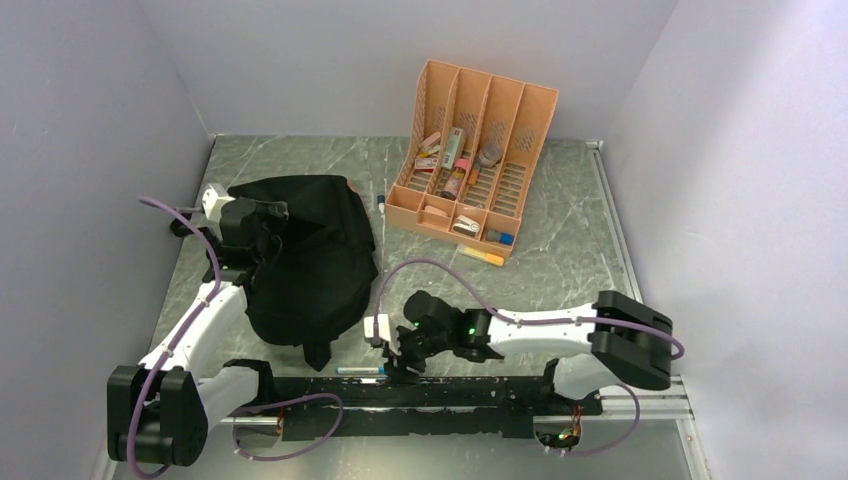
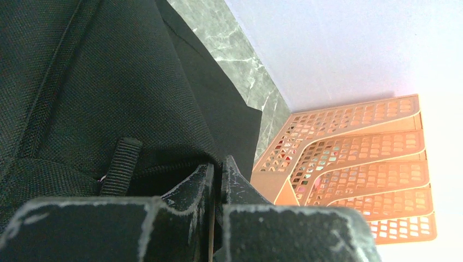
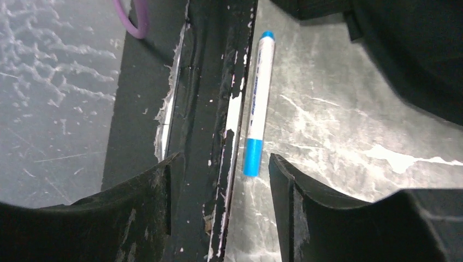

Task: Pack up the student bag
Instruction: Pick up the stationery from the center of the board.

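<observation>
Well to the left on the marbled table [image 1: 560, 215] lies the student bag [image 1: 305, 255], a slumped black heap, apart from the orange desk organizer [image 1: 470, 160] at the back; the left gripper [image 1: 245, 222] sits at the bag's upper-left edge, and in its wrist view its fingers [image 2: 191, 188] are pressed together, pinching the bag's rim fabric. The right gripper [image 3: 223, 159] hangs low near the front, just right of the bag's bottom end, its fingers [image 3: 286, 191] spread apart and holding nothing; a white pen [image 3: 257, 98] with blue ends lies flat on the table beside the black rail [image 3: 207, 82], its nearer blue end between the fingertips, close to one finger.
</observation>
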